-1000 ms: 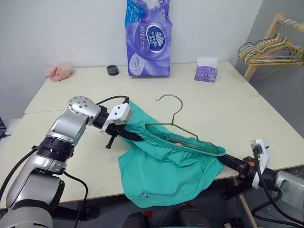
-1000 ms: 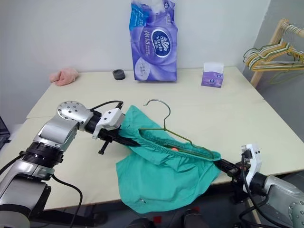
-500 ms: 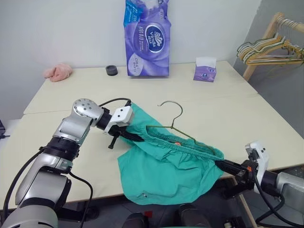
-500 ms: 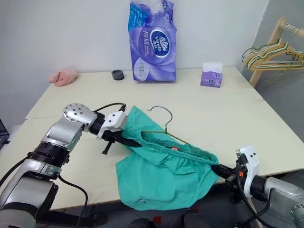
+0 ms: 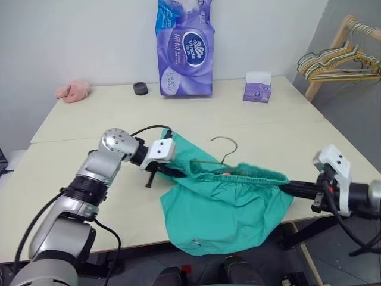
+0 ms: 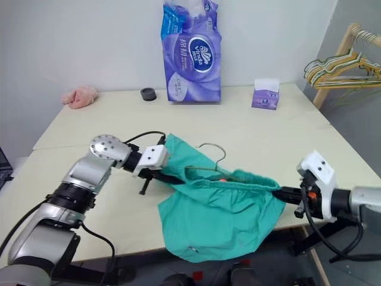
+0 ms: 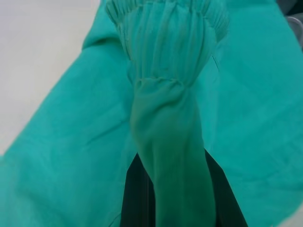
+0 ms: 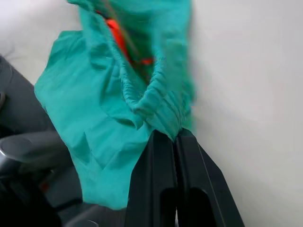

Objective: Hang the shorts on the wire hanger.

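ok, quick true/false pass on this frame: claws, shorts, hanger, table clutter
1. Both claws are shut on the shorts' waistband: left claw, right claw. True.
2. The wire hanger hangs on the wooden rack. False: it lies in the shorts' waistband with its hook out.
3. The shorts lie flat on the table. False: they drape over its front edge.
4. A pink cloth sits at the table's far left. True.

A plain white wall (image 5: 77, 36) is rising behind a cream table (image 5: 286, 143); well beyond the right claw, a wooden rack (image 5: 333, 47) is standing against a grey wall (image 5: 357, 119).
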